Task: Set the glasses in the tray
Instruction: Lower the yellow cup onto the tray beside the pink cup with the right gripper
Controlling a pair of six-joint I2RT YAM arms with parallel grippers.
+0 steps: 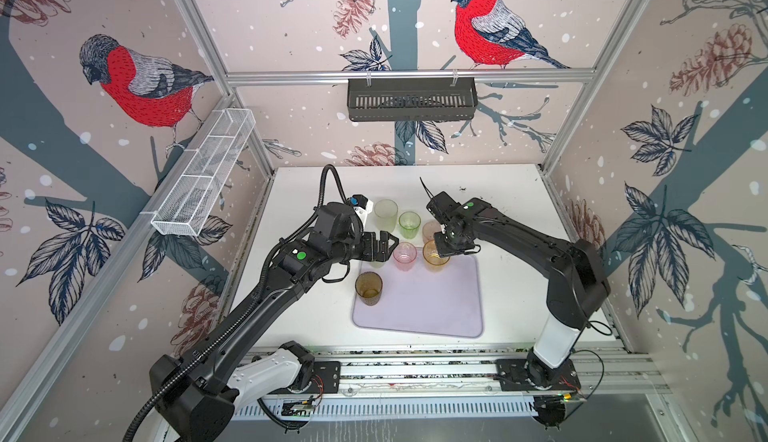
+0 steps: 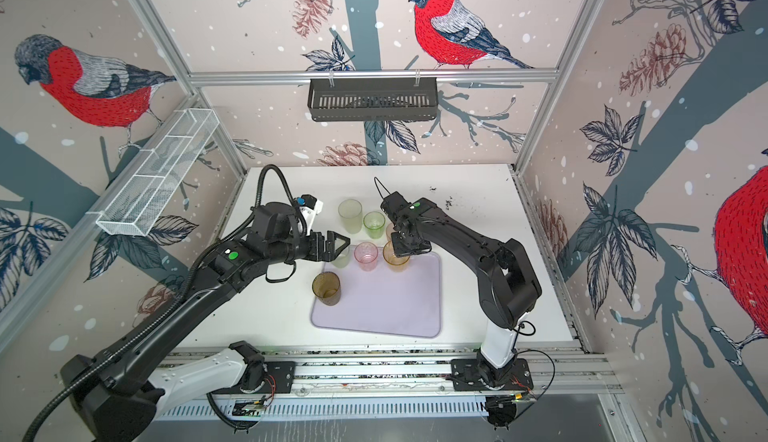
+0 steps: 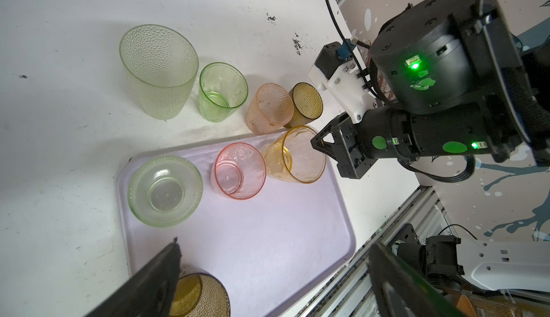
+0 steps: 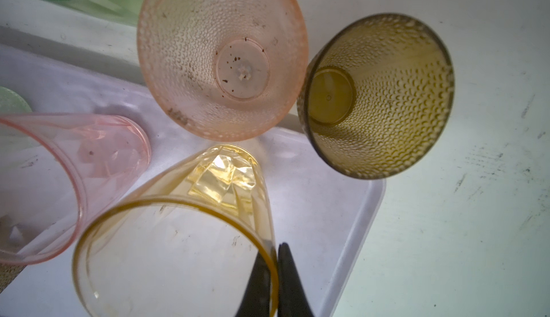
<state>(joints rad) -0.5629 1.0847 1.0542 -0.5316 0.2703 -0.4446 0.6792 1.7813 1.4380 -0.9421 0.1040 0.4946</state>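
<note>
- Lilac tray (image 1: 436,307) is carrying the brown glass (image 1: 368,288), low pale green glass (image 3: 165,190), pink glass (image 1: 405,255) and amber glass (image 1: 434,256).
- On the table (image 1: 519,211), the tall pale green glass (image 1: 385,213), bright green glass (image 1: 409,224), peach glass (image 3: 269,107) and olive-brown glass (image 3: 306,104) are waiting.
- Fingers of the right gripper (image 4: 275,247) are clamping the amber glass's rim; the left gripper (image 1: 385,246) is hanging with fingers wide apart, empty.

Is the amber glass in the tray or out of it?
In: the amber glass, rim pinched by the right gripper, stands in a corner of the tray.
</note>
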